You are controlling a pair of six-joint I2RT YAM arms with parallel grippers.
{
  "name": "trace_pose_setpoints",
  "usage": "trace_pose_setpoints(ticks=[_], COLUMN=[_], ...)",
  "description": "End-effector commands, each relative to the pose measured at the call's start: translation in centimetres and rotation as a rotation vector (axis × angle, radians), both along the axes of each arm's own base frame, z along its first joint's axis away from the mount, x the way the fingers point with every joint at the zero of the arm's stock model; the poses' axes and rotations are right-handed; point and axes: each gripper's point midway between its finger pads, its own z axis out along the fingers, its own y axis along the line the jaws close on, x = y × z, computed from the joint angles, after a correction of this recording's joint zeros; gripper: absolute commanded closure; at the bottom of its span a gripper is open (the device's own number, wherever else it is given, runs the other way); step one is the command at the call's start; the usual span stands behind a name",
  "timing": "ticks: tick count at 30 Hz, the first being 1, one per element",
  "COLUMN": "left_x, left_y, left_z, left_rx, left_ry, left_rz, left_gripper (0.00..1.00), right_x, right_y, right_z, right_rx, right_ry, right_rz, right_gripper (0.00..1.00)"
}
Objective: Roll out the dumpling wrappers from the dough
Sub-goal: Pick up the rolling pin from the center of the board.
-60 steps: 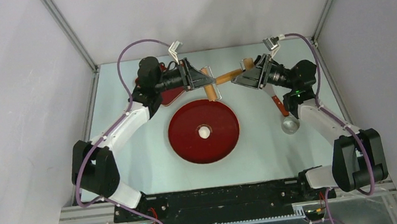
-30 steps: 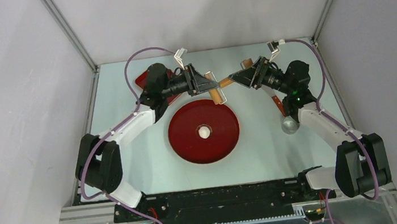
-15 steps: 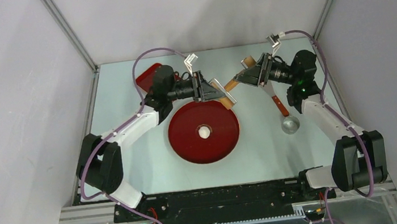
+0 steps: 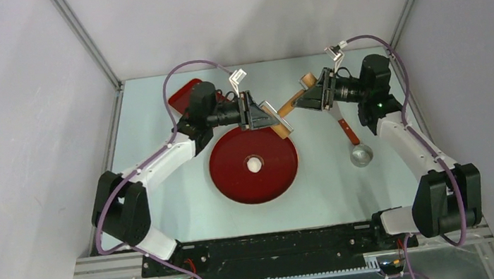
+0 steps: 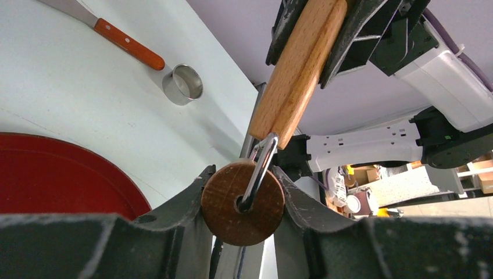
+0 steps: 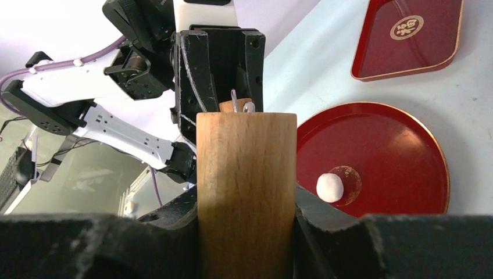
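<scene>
A small white ball of dough point(image 4: 254, 164) point(image 6: 329, 188) lies at the middle of the round red plate point(image 4: 235, 183). No dumpling wrappers show in any view. A wooden roller tool hangs over the plate's far edge, held at both ends. My left gripper point(image 4: 276, 120) point(image 5: 242, 200) is shut on its short roller drum point(image 5: 242, 203). A metal wire joins the drum to the light wooden handle point(image 5: 296, 70) point(image 6: 246, 192). My right gripper point(image 4: 298, 102) point(image 6: 246, 212) is shut on that handle, with both pads against the wood.
A red tray point(image 4: 182, 96) point(image 6: 407, 40) sits at the back left. A scraper with an orange handle point(image 4: 347, 129) point(image 5: 125, 43) and a metal ring cutter point(image 4: 361, 155) point(image 5: 182, 85) lie right of the plate.
My left gripper carried the roller drum right, toward the plate's far edge. My right gripper stayed shut on the handle in the last half second.
</scene>
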Motion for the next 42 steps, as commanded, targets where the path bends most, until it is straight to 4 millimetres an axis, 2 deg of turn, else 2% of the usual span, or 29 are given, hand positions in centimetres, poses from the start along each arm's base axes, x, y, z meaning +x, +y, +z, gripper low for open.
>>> trace_pose_setpoints(ticks=[1, 6, 7, 8, 9, 10, 12, 13, 14, 15, 17, 19, 22, 24, 25, 26, 27, 28, 29, 30, 31, 34, 38, 42], left_x=[-1.2, -1.2, -1.2, -1.2, -1.3, -1.3, -1.3, -1.1, -1.0, -0.7, 0.0, 0.6, 1.3, 2.4, 3.5, 5.0, 6.1, 7.0, 8.5, 9.2, 10.0, 11.3, 11.0, 11.5], left_y=[-0.3, -0.3, -0.3, -0.4, -0.4, -0.4, -0.3, -0.2, -0.1, 0.1, 0.8, 1.7, 3.5, 5.3, 6.8, 8.6, 9.9, 11.8, 13.2, 15.1, 16.3, 20.1, 22.3, 23.9], left_z=[5.0, 4.6, 4.6, 4.6, 4.7, 4.7, 5.0, 5.2, 5.4, 5.6, 6.0, 6.5, 8.0, 9.1, 8.6, 9.3, 7.1, 6.2, 5.1, 3.8, 2.7, -1.6, -6.7, -11.3], left_rx=[-0.085, -0.08, -0.08, -0.081, -0.083, -0.083, -0.088, -0.09, -0.092, -0.095, -0.099, -0.103, -0.117, -0.109, -0.07, -0.044, 0.054, 0.127, 0.206, 0.261, 0.315, 0.463, 0.631, 0.793], left_ry=[-0.166, -0.154, -0.149, -0.145, -0.145, -0.14, -0.141, -0.141, -0.14, -0.143, -0.147, -0.155, -0.194, -0.245, -0.273, -0.321, -0.313, -0.279, -0.336, -0.305, -0.325, -0.272, -0.279, -0.26], left_rz=[-0.041, -0.045, -0.045, -0.049, -0.053, -0.058, -0.061, -0.056, -0.053, -0.043, -0.019, 0.008, 0.042, 0.081, 0.118, 0.169, 0.216, 0.268, 0.322, 0.364, 0.4, 0.517, 0.524, 0.528], left_gripper=[1.0, 1.0, 1.0, 1.0, 0.97, 0.92, 0.67, 0.48, 0.38, 0.23, 0.08, 0.02, 0.01, 0.0, 0.0, 0.0, 0.0, 0.0, 0.0, 0.0, 0.0, 0.0, 0.0, 0.0], right_x=[-0.3, -0.4, -0.5, -0.6, -0.7, -0.7, -0.7, -0.6, -0.6, -0.4, -0.2, 0.1, 0.6, 1.2, 1.3, 1.8, 1.7, 2.0, 1.5, 2.3, 1.7, 2.4, 1.9, 2.3], right_y=[0.7, 0.8, 0.9, 0.9, 0.9, 0.9, 0.7, 0.6, 0.5, 0.4, 0.3, 0.1, 0.0, 0.1, 0.4, 0.6, 1.4, 1.5, 2.5, 2.5, 3.7, 4.9, 7.8, 10.1], right_z=[0.4, 0.7, 0.8, 0.8, 0.8, 0.8, 1.0, 0.9, 1.0, 0.9, 0.9, 0.7, 0.7, 0.5, 0.8, -0.1, -0.1, -1.2, -1.6, -2.0, -2.2, -2.7, -3.3, -6.2], right_rx=[-0.029, -0.016, -0.015, -0.016, -0.016, -0.019, -0.023, -0.027, -0.029, -0.031, -0.036, -0.045, -0.059, -0.077, -0.094, -0.127, -0.167, -0.218, -0.265, -0.318, -0.335, -0.429, -0.532, -0.642], right_ry=[-0.048, -0.048, -0.051, -0.054, -0.058, -0.066, -0.074, -0.08, -0.08, -0.082, -0.083, -0.088, -0.111, -0.129, -0.168, -0.145, -0.202, -0.18, -0.234, -0.289, -0.307, -0.404, -0.481, -0.49], right_rz=[0.03, 0.043, 0.047, 0.048, 0.052, 0.052, 0.043, 0.033, 0.026, 0.015, -0.002, -0.021, -0.046, -0.079, -0.079, -0.104, -0.085, -0.112, -0.084, -0.121, -0.103, -0.149, -0.13, -0.069], right_gripper=[0.78, 0.85, 0.96, 1.0, 1.0, 1.0, 1.0, 1.0, 1.0, 1.0, 1.0, 1.0, 1.0, 1.0, 1.0, 1.0, 1.0, 1.0, 1.0, 1.0, 1.0, 1.0, 1.0, 1.0])
